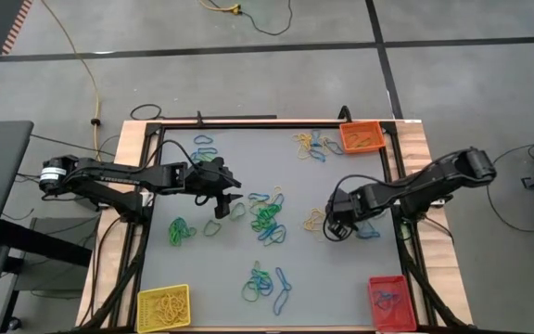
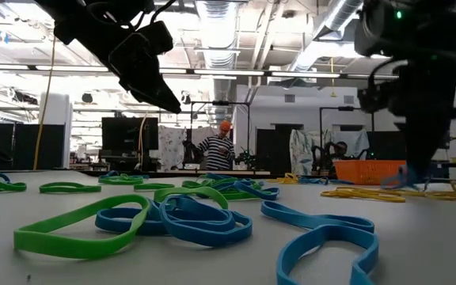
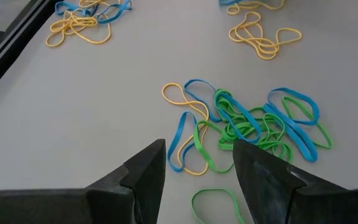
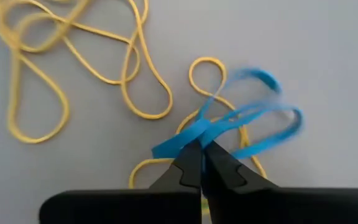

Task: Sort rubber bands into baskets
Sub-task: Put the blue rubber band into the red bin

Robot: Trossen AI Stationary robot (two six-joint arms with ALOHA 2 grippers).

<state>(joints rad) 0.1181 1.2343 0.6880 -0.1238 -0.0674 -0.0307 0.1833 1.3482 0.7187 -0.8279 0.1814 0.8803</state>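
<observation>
Yellow, green and blue rubber bands [image 1: 267, 218] lie flat in loose clusters on the grey table. The orange basket [image 1: 361, 137] stands at the far right corner, the yellow basket [image 1: 163, 307] at the near left and the red basket [image 1: 388, 301] at the near right. My right gripper [image 1: 332, 232] points down at the table's right side, shut on a blue rubber band [image 4: 253, 115] that lies among yellow ones [image 4: 73, 68]. My left gripper [image 1: 221, 206] hovers open above the table, left of the middle cluster [image 3: 253, 124], with nothing between its fingers [image 3: 197, 149]. My right gripper pinches the blue rubber band where its strands gather [image 4: 194, 132], between the tips of its two fingers. The fingers come from above, pointing steeply down. The band's loops spread away from the fingers over a yellow band [image 4: 207, 62]; whether it is clear of the table I cannot tell.
More bands lie near the orange basket [image 1: 311, 144], at the far left [image 1: 204, 144], at the left [image 1: 182, 230] and toward the near edge [image 1: 267, 283]. A wooden and dark metal frame [image 1: 402, 223] borders the table. A person [image 2: 214, 149] stands far behind in the room.
</observation>
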